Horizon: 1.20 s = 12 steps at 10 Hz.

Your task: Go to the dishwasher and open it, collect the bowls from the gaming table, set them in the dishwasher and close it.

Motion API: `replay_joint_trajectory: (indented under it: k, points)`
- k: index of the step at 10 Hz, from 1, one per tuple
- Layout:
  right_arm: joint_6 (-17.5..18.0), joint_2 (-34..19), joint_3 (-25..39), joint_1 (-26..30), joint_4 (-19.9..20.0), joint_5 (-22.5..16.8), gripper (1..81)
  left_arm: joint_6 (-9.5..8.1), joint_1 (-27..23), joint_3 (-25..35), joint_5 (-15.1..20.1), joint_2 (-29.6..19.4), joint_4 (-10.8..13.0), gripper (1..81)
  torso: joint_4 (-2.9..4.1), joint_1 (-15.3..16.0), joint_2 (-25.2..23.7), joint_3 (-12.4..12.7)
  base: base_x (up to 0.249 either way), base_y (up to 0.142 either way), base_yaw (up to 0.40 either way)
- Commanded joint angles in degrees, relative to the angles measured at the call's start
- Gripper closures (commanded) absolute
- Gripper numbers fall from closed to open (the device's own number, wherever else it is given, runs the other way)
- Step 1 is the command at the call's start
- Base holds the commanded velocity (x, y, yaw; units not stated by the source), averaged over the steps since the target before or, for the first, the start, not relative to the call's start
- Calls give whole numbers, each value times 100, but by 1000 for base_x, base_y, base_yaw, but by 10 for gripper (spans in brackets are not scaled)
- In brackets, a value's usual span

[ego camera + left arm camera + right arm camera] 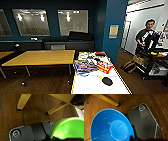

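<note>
The lime green bowl [67, 129] hangs over the brown floor in the left wrist view, with my left gripper [51, 138] shut on its rim. The bright blue bowl [111, 126] hangs over the wooden floor in the right wrist view, open side toward the camera, and my right gripper [132, 138] is shut on its rim. The gaming table [87, 85], white-topped with a thin yellow edge, stands right in front of me in the head view. The dishwasher is out of view.
Colourful packs [86, 65], a red thing [100, 53] and a dark paddle [107, 80] lie on the gaming table. A light wooden table [42, 57] stands to the left. A person [147, 35] stands behind a cart on the right, near a bag [128, 66].
</note>
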Motion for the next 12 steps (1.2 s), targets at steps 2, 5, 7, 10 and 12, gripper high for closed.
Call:
replay_joint_trajectory:
  k: [2,5,7,10,12]
  points:
    - [-11,-88,29,302,-125,-214,811,24,-370,59,115,-169,70,811,159,5,0,0,0,0,0]
    - [-20,244,-408,240,-214,-241,811,41,-203,-631,116,286,79,811,505,5,0,0,0,0,0]
    - [-29,650,-1061,161,-372,-382,811,147,-18,-1522,45,798,96,811,505,5,-2,0,0,0,0]
    - [-29,1248,-2010,12,-495,-390,811,243,193,-2191,36,1238,88,811,505,5,-2,0,0,0,0]
    - [-29,1397,-2098,-59,-653,-382,811,305,307,-2287,45,1387,88,811,505,5,-2,2,0,0,0]
